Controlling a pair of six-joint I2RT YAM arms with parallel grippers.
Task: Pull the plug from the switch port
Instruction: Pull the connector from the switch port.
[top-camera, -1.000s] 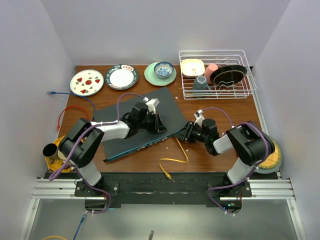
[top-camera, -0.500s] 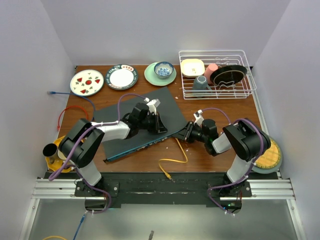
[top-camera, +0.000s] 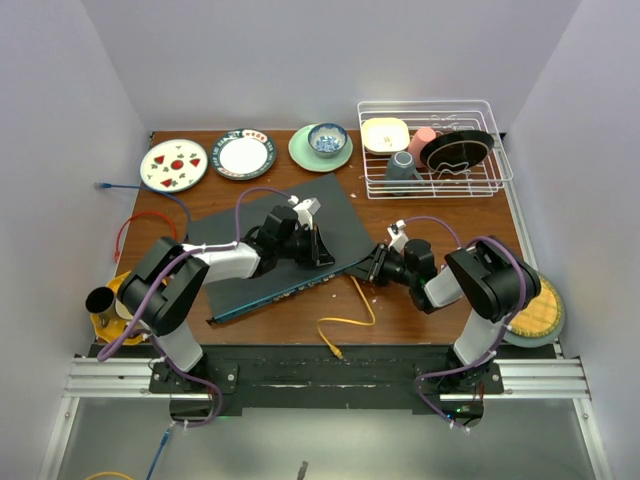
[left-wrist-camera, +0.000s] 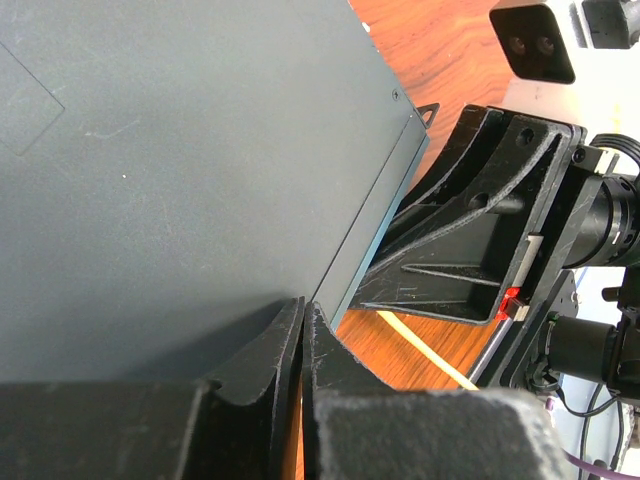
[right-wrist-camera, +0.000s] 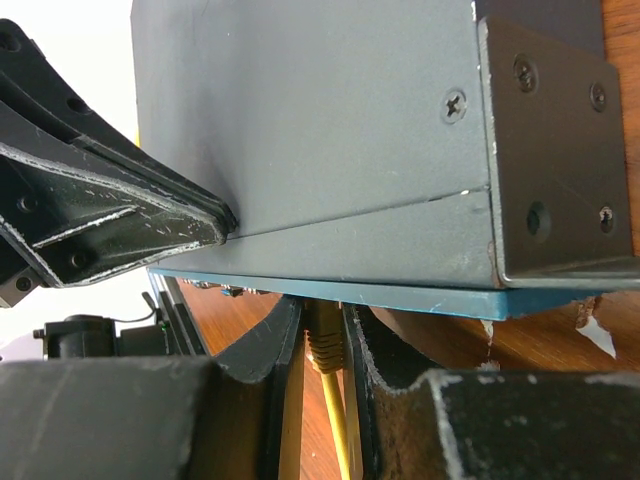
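Observation:
The switch (top-camera: 340, 215) is a broad flat black box lying slantwise at mid-table, with its thin bluish port side facing the near edge. My left gripper (top-camera: 322, 255) is shut and empty, its tips (left-wrist-camera: 303, 330) resting on the switch top (left-wrist-camera: 180, 150) close to the port edge. My right gripper (top-camera: 373, 268) sits at the switch's near-right corner. In the right wrist view it (right-wrist-camera: 323, 335) is shut on the yellow plug (right-wrist-camera: 325, 340), which sits in a port under the switch (right-wrist-camera: 320, 130). The yellow cable (top-camera: 350, 320) trails toward the near edge.
A wire dish rack (top-camera: 435, 150) with cups and bowls stands at the back right. Plates (top-camera: 173, 163) (top-camera: 242, 154) and a green plate with a bowl (top-camera: 322, 148) line the back. Blue (top-camera: 110, 187) and red (top-camera: 125, 235) cables lie at the left. A round mat (top-camera: 545, 310) lies at the right edge.
The right arm's elbow has shifted slightly. Both grippers, the switch and the yellow cable stay where they were.

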